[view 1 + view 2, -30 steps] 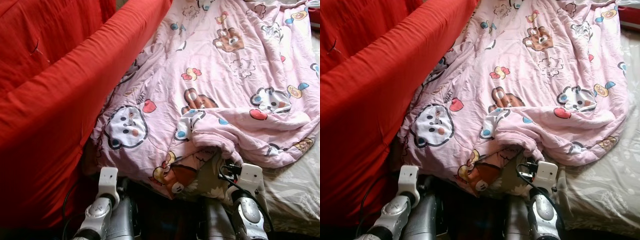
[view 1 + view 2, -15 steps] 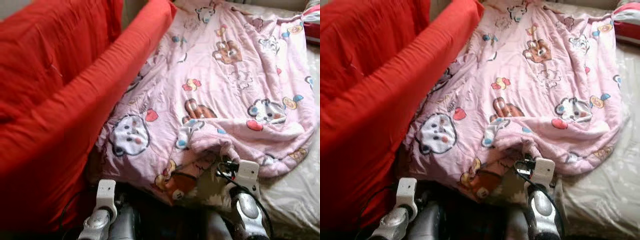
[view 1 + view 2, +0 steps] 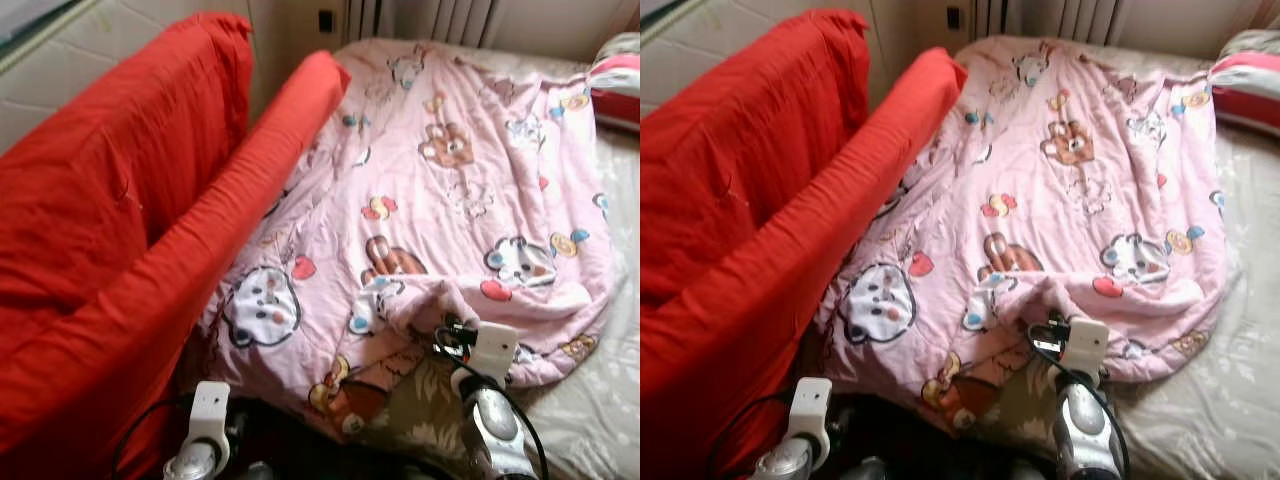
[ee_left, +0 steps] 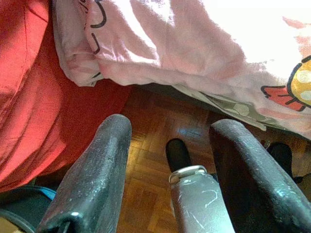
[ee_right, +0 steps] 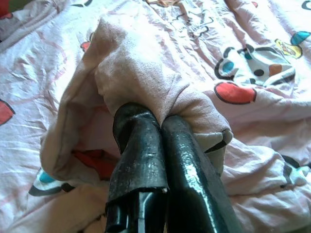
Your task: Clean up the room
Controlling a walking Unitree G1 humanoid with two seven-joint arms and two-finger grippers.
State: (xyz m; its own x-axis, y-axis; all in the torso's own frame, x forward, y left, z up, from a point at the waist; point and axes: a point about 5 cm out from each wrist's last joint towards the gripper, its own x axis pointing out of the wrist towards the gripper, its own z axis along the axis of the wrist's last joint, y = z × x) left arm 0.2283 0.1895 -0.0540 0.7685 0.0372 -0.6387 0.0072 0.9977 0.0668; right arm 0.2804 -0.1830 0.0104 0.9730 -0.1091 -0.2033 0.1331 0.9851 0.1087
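Pinching pink blanket (image 5: 146,73), right pincer (image 5: 158,121)

One pink cartoon blanket (image 3: 450,190), one bed (image 3: 600,420), two red cushions (image 3: 110,200), one striped pillow (image 3: 1245,80), and two grippers.

Soft daylight, slight motion blur, blown-out glare on the pink blanket (image 4: 252,29).
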